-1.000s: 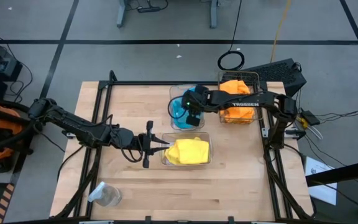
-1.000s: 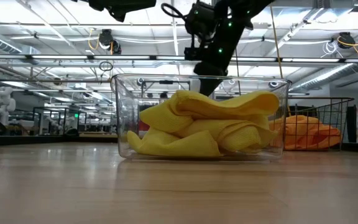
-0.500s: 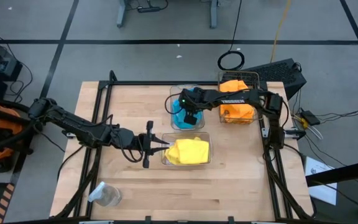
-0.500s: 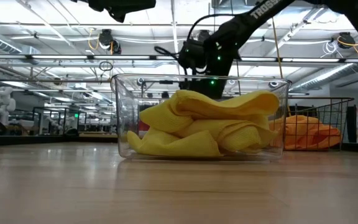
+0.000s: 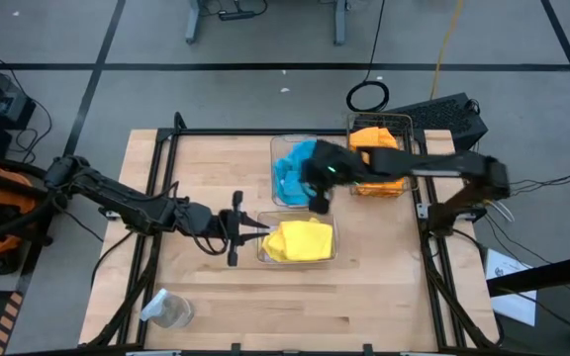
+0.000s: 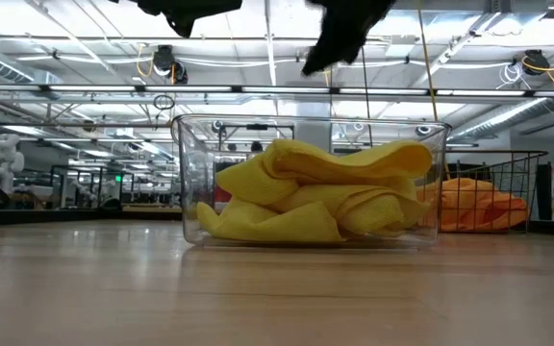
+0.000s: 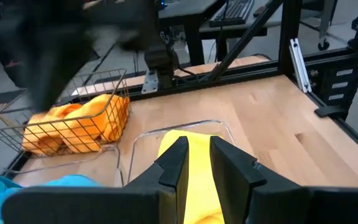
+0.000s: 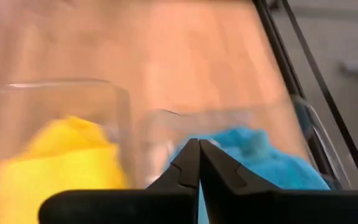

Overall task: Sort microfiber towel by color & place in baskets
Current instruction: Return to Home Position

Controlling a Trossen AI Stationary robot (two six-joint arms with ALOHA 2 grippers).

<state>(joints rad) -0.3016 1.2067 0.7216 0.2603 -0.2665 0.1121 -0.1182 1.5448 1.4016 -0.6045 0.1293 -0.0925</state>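
1. At the back middle of the wooden table (image 5: 206, 287) stands a clear plastic bin (image 5: 278, 199) holding the turquoise blue microfiber towels (image 5: 291, 170), bunched together.
2. Just in front of it sits a second clear bin (image 5: 262, 252) filled with the bright yellow towels (image 5: 300, 240). From table height they lie in loose folds (image 6: 315, 197) that reach nearly to the rim.
3. To the right of the blue bin is the dark wire-mesh basket (image 5: 404, 124) with the orange towels (image 5: 372, 137) inside. The right arm crosses above it.
4. The right gripper (image 5: 317, 201) hangs above the front right edge of the blue bin, about where the two clear bins meet. In its wrist view the fingers (image 8: 190, 163) are pressed together with nothing between them. The blue cloth and the yellow cloth both lie below it.
5. The left gripper (image 5: 261, 227) sits at the left end of the yellow bin, pointing into it. Its fingers (image 7: 174, 160) stand slightly apart and hold nothing, and yellow cloth shows through the gap.
6. A small clear plastic jar (image 5: 169, 311) lies near the front left corner, well apart from the bins.
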